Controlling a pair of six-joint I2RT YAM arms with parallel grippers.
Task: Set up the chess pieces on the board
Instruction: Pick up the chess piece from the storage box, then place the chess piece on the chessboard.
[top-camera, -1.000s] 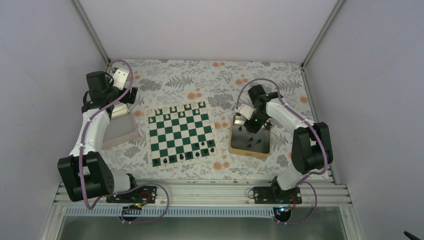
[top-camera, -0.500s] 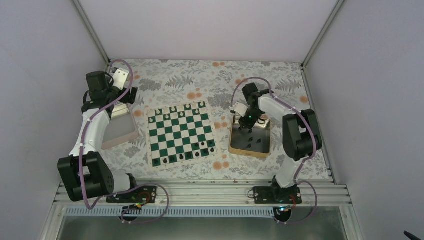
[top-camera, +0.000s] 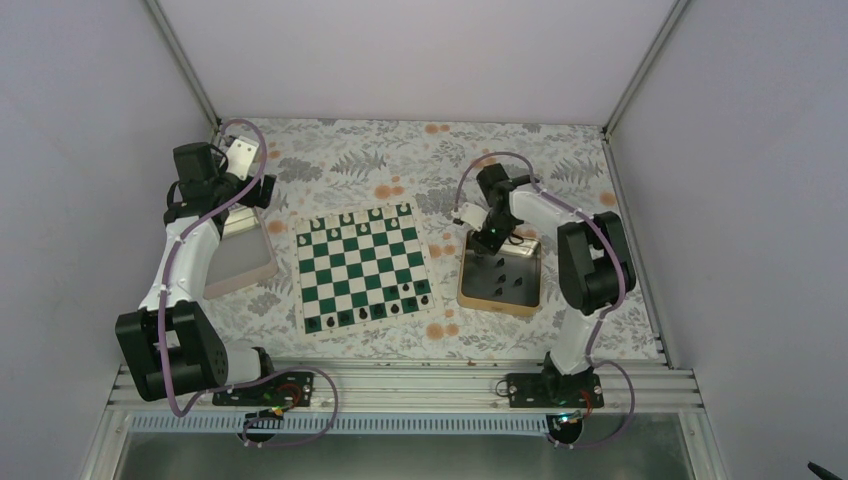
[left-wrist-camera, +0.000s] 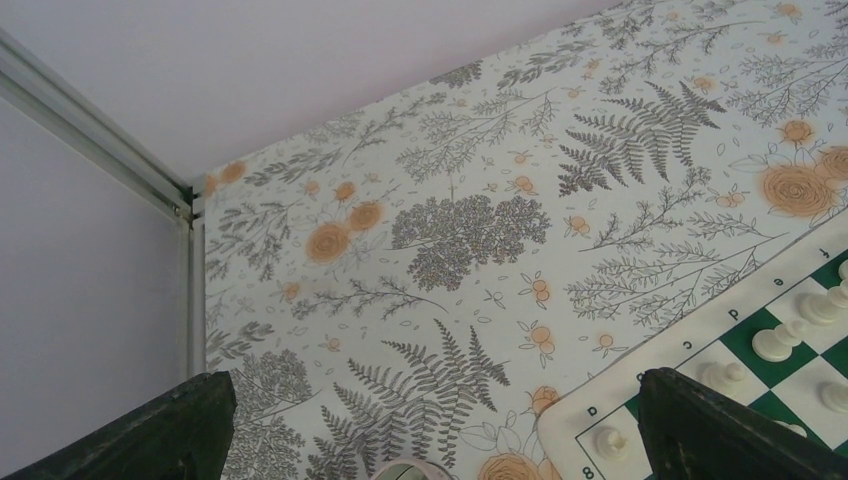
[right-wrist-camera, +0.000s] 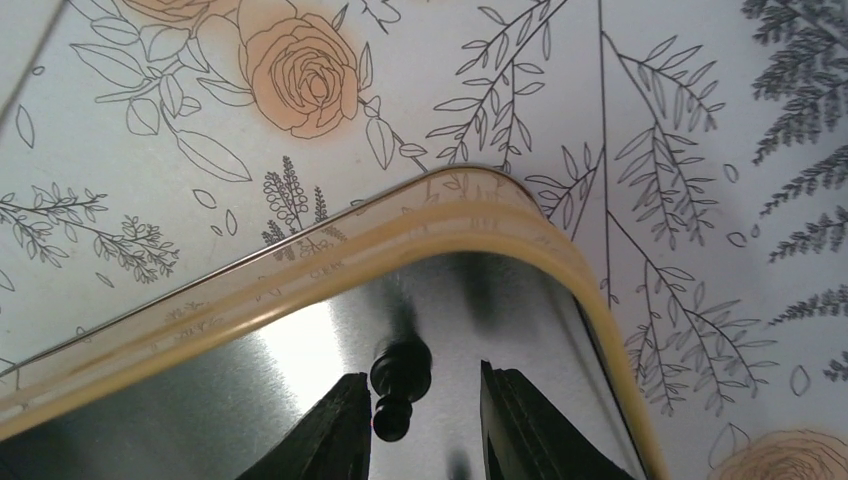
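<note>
Top external view of a floral-covered bench (top-camera: 440, 160) with two robot arms mounted at its near edge. A green-and-white board (top-camera: 362, 265) lies flat in the middle. Several black chess pieces (top-camera: 395, 307) stand on its two nearest rows, and white pieces (top-camera: 346, 218) line its far row. Right of the board sits a gold tray (top-camera: 495, 305) with a few more black pieces loose inside. The right pincer (right-wrist-camera: 420, 372) reaches down into the far left corner of that tray. Right wrist view shows its jaws narrowly parted either side of one black piece (right-wrist-camera: 398, 388) on the shiny tray floor; a gap shows on the piece's right side, so it is not gripped. On the left, the other arm bends over a pinkish tray (top-camera: 245, 262). Left wrist view shows the left pincer (left-wrist-camera: 432, 378) spread wide, holding nothing, aimed at the bench's far left corner, with the board's corner just to the right.
</note>
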